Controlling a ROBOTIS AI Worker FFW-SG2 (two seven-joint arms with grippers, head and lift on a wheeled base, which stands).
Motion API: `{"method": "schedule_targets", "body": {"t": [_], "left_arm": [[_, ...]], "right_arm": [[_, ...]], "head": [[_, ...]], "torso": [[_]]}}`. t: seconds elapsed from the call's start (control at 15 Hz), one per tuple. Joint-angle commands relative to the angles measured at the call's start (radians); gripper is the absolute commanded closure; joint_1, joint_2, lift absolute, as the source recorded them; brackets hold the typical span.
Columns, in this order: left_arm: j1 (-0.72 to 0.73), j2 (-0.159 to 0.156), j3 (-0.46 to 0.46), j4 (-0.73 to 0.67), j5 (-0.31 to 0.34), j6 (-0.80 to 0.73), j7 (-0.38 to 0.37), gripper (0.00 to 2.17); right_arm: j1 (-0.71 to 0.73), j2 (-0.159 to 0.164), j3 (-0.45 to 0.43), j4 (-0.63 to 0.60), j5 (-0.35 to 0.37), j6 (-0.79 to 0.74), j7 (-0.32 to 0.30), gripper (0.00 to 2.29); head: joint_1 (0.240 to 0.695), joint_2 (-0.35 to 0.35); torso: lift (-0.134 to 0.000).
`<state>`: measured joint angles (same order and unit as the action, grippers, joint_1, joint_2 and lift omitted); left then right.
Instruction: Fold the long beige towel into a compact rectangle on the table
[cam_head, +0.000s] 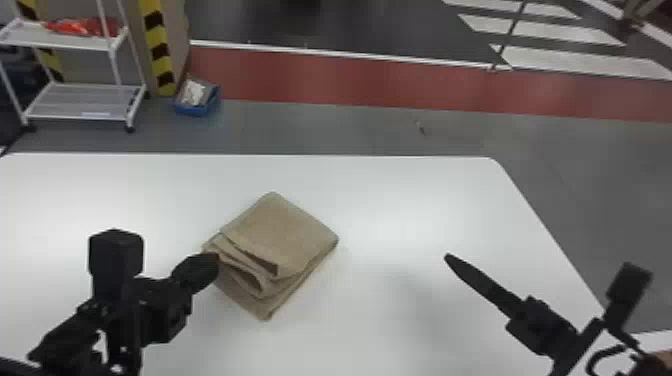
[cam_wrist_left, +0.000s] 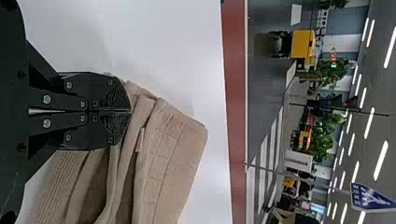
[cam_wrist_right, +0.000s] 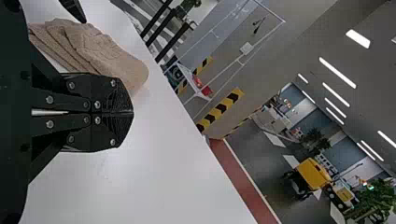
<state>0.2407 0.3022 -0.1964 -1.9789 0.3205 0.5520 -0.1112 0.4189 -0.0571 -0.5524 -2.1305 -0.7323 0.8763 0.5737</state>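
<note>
Left gripper (cam_wrist_left: 130, 111), fingers pressed together, is the nearer one: the folded towel (cam_head: 285, 230) lies by its tips, long axis slanting away rightward; right gripper (cam_wrist_right: 133, 112), likewise closed, hangs well apart.

Beige towel (cam_head: 282, 235), folded compactly, on table (cam_head: 390, 200)

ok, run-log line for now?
towel folded, uneven on near-left side | left claw shut, at towel's left corner, contact unclear | right claw shut, right of towel

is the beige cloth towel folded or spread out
Folded: the beige cloth towel lies in a roughly square stack, with several layered edges showing.
</note>
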Motion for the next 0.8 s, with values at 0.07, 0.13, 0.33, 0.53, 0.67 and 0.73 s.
{"method": "schedule_targets", "body": {"t": [0.07, 0.13, 0.33, 0.53, 0.67, 0.73], "left_arm": [[0.032, -0.005, 0.009, -0.052, 0.006, -0.004, 0.011, 1.86], [0.019, -0.014, 0.020, -0.032, 0.003, -0.034, 0.018, 1.86], [-0.074, -0.015, 0.000, 0.097, -0.038, -0.102, 0.059, 1.86], [-0.121, -0.012, 0.006, 0.178, -0.037, -0.102, 0.048, 1.86], [-0.130, -0.006, 0.014, 0.184, -0.034, -0.065, 0.027, 1.86], [-0.130, -0.005, 0.025, 0.181, -0.021, -0.053, 0.016, 1.86]], "right_arm": [[0.011, 0.002, -0.001, -0.011, -0.006, 0.004, 0.002, 1.89], [0.024, 0.006, -0.004, -0.023, -0.007, 0.004, 0.003, 1.89], [0.037, 0.016, -0.024, -0.040, -0.013, 0.010, 0.014, 1.89], [0.040, 0.019, -0.035, -0.045, -0.016, 0.013, 0.020, 1.89], [0.041, 0.017, -0.043, -0.045, -0.030, 0.013, 0.023, 1.89], [0.041, 0.017, -0.046, -0.045, -0.030, 0.010, 0.025, 1.89]], "head": [[0.695, -0.207], [0.695, -0.212], [0.695, -0.192], [0.695, -0.163], [0.695, -0.155], [0.695, -0.153]], "torso": [[-0.124], [-0.124], [-0.124], [-0.124], [-0.124], [-0.124]]}}
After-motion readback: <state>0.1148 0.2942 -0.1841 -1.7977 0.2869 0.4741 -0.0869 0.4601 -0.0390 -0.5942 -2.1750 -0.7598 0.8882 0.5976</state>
